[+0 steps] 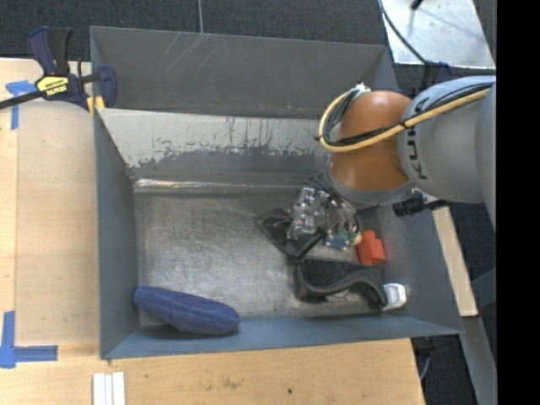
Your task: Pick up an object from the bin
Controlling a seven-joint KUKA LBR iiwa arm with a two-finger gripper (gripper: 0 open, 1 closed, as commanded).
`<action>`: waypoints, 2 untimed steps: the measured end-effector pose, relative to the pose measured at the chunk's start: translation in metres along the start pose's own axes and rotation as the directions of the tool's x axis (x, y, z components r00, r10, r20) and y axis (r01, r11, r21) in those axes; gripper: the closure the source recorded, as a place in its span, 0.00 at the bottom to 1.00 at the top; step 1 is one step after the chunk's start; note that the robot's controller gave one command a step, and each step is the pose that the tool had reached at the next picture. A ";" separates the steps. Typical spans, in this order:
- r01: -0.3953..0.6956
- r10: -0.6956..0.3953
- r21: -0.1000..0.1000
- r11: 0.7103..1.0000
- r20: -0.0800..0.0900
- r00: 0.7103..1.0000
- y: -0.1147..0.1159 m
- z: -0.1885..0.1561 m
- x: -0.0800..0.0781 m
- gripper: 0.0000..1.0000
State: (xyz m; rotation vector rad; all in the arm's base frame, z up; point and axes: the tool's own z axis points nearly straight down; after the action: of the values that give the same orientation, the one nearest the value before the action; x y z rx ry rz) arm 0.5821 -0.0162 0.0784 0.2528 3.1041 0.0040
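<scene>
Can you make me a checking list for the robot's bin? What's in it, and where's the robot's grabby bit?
Surface: grey bin, floor scuffed, bare in the middle.
Job's things: blue oblong thing in the near left corner; at the right a small heap with a black curved thing, an orange block and a white piece.
Clutter: nothing seen.
Grippers: end effector low over the heap at the right; a grasp cannot be made out.
Cables: yellow cable looped round the orange wrist cover.
Surroundings: dark floor behind the bin.
</scene>
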 end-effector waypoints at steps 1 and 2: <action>0.014 -0.014 0.003 1.000 -0.014 1.000 -0.001 -0.100 -0.015 1.00; 0.166 -0.166 0.001 0.986 -0.017 0.986 0.013 0.005 -0.017 1.00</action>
State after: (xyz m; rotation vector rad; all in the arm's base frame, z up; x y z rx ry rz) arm 0.6014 -0.0063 0.0740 -0.0065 3.1316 -0.0013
